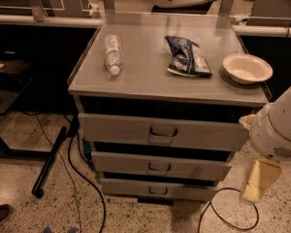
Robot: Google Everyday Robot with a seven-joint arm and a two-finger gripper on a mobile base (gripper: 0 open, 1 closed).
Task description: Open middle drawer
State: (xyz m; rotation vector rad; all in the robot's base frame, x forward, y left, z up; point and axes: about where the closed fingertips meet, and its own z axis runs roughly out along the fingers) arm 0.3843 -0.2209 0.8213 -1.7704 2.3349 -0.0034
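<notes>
The grey metal cabinet point(136, 84) has three drawers stacked one above the other. The middle drawer point(194, 168) has a medium-height flat front and a small dark loop handle point(159, 167) at its centre. A dark gap shows above its front, and its inside is hidden. My gripper point(259, 180), a cream-coloured part hanging below the white arm point(281, 127), is at the right edge of the view. It is to the right of the middle drawer's front, apart from it and well away from the handle.
On the cabinet top lie a clear plastic bottle point(112, 53), a dark blue snack bag point(186, 56) and a white bowl point(247, 68). Black cables point(80, 178) and a black bar point(48, 161) lie on the floor to the left. A cable loop point(218, 212) lies at front right.
</notes>
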